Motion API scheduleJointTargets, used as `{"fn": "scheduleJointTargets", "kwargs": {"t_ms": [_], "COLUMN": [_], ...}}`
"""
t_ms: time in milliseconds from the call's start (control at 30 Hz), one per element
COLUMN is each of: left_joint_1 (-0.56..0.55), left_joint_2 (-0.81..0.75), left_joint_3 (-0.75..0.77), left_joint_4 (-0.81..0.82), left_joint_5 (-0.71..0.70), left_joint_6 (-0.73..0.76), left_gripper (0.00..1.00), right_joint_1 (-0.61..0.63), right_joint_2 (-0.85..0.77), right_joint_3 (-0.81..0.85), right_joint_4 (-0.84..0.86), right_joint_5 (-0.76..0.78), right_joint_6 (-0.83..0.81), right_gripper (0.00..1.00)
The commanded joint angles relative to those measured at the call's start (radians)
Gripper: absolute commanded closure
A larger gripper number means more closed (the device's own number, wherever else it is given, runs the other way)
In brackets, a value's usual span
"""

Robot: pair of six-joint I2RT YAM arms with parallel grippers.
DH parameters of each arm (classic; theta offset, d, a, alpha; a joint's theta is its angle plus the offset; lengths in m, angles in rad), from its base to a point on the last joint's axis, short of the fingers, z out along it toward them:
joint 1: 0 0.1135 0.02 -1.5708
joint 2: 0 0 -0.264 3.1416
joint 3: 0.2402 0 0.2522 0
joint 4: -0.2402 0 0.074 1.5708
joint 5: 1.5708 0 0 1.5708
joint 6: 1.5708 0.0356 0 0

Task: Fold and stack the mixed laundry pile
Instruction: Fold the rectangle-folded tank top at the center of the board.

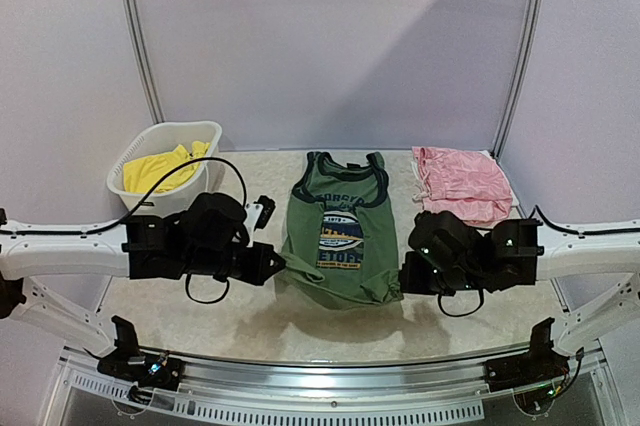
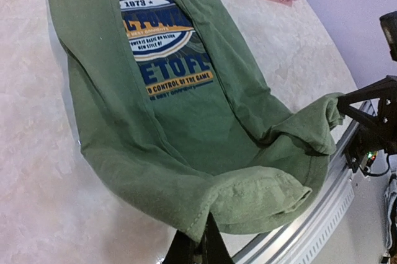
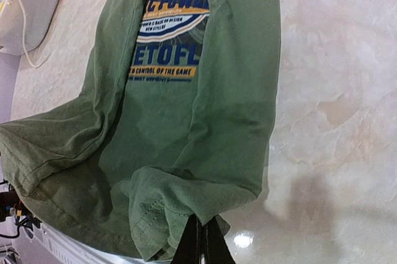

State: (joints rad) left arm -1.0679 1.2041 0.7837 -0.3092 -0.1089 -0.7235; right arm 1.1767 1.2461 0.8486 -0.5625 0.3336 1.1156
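The olive-green tank top [image 1: 338, 236] with the round blue-orange graphic lies in the table's middle, its long sides folded inward. Its bottom hem is lifted off the table between my two grippers. My left gripper [image 1: 280, 264] is shut on the hem's left corner, which shows in the left wrist view [image 2: 200, 239]. My right gripper [image 1: 405, 276] is shut on the hem's right corner, which shows in the right wrist view [image 3: 200, 230]. A pink garment [image 1: 462, 184] lies folded at the back right. Yellow shorts [image 1: 163, 168] sit in the basket. No dark blue garment shows.
A white slotted basket [image 1: 205, 136] stands at the back left. A black cable [image 1: 222, 161] arcs over it to my left arm. The metal rail [image 1: 330, 378] runs along the table's near edge, just below the lifted hem. Pale lavender walls enclose the back and sides.
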Motion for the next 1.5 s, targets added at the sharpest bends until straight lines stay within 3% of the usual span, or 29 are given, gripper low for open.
{"fn": "scheduleJointTargets", "kwargs": {"t_ms": [0, 367, 767, 967, 1467], "left_joint_1": [0.069, 0.238, 0.353, 0.380, 0.424], "left_joint_2": [0.075, 0.287, 0.447, 0.528, 0.666], "left_joint_3": [0.069, 0.209, 0.324, 0.384, 0.470], "left_joint_4": [-0.018, 0.083, 0.132, 0.158, 0.138], "left_joint_5": [-0.025, 0.044, 0.140, 0.188, 0.132], "left_joint_6": [0.089, 0.189, 0.261, 0.287, 0.323], "left_gripper": [1.00, 1.00, 1.00, 1.00, 1.00], "right_joint_1": [-0.092, -0.290, -0.410, -0.462, -0.547], "right_joint_2": [0.062, 0.266, 0.418, 0.486, 0.624], "right_joint_3": [0.079, 0.263, 0.389, 0.422, 0.485], "right_joint_4": [-0.019, -0.011, 0.005, 0.044, 0.108], "right_joint_5": [-0.009, -0.083, -0.142, -0.201, -0.299], "right_joint_6": [-0.138, -0.298, -0.395, -0.435, -0.496], "right_gripper": [1.00, 1.00, 1.00, 1.00, 1.00]}}
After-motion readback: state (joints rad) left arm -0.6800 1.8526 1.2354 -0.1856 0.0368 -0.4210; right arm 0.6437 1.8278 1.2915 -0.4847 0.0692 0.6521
